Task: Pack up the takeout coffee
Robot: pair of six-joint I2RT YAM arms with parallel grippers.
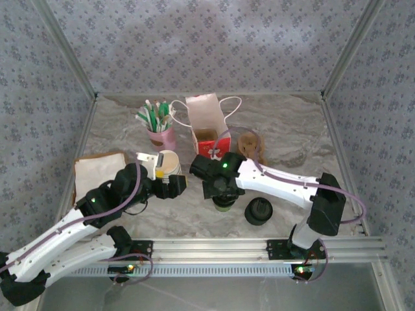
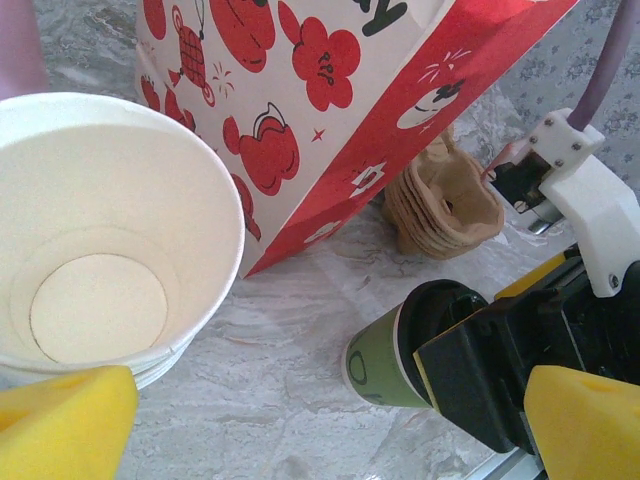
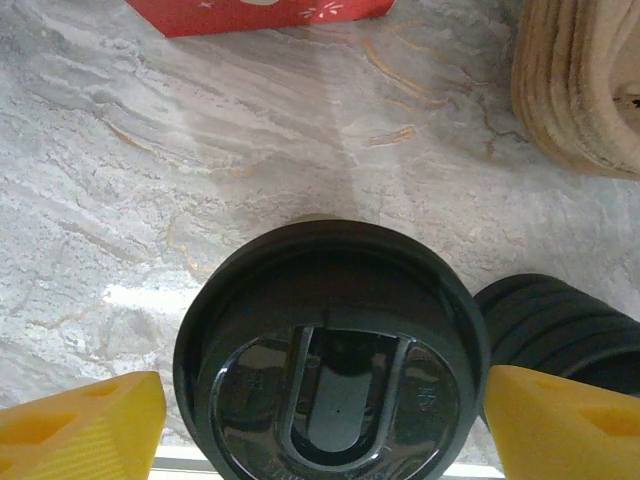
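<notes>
The takeout coffee, a small cup with green sides and a round black lid, stands upright on the marble table in front of the red-and-white paper bag. My right gripper hangs straight over it. In the right wrist view the right gripper is open, its yellow fingertips on either side of the lid with only thin gaps. My left gripper is open and holds nothing. It sits raised next to the stack of white cups, left of the coffee.
A pile of black lids sits just right of the coffee. Brown cup carriers lie beside the bag. A pink cup of utensils stands at the back left. A white sheet with a brown border lies at far left.
</notes>
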